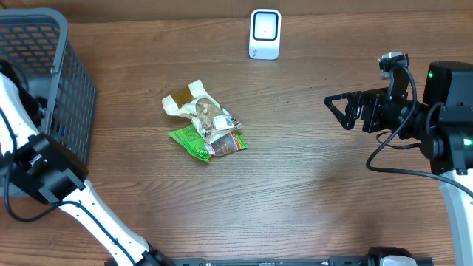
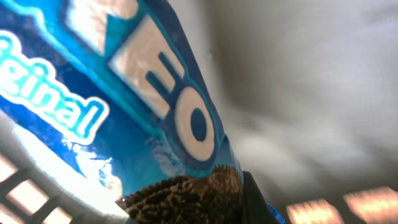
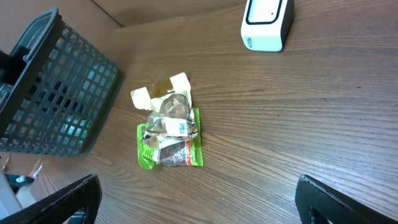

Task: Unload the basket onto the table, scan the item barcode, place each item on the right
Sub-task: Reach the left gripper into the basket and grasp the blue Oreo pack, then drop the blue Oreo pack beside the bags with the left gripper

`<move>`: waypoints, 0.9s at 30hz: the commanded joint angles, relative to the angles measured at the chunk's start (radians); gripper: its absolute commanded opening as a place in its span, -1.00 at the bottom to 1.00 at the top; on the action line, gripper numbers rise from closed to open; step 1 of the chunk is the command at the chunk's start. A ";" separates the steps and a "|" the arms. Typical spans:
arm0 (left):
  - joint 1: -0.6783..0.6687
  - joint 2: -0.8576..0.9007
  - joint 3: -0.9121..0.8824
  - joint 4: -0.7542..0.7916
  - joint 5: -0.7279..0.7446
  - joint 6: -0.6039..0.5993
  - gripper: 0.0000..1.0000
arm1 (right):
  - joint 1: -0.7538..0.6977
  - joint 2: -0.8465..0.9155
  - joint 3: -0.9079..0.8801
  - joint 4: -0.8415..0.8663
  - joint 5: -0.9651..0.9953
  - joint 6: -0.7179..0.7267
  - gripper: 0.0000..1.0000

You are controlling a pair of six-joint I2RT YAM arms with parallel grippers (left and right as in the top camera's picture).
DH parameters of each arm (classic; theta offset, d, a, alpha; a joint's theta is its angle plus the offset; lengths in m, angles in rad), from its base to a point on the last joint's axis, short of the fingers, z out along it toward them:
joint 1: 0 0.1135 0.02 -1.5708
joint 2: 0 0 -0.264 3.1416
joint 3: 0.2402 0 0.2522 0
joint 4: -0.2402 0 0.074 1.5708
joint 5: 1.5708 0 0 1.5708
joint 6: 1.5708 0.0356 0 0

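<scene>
Wood-grain table holds crinkled foil packets; glossy blue wrapper, gridded basket.

Matt grained wood table; dark plastic mesh basket; glossy white plastic scanner; crinkled shiny film packets right of basket; glossy blue printed wrapper.

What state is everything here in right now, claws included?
Basket, upright, left arm reaching inside.
Blue cookie packet, apparently in the basket, right up against the left camera.
Left claw, shut, hidden in the basket; gripping the blue packet.
Right claw, open, empty, above table.
Snack wrappers, crumpled, lying on table.
White scanner, standing, untouched.
</scene>
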 commanded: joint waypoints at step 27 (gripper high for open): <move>-0.732 -0.732 -0.301 -0.013 0.129 0.076 -0.91 | -0.003 0.002 0.020 -0.007 0.002 0.003 1.00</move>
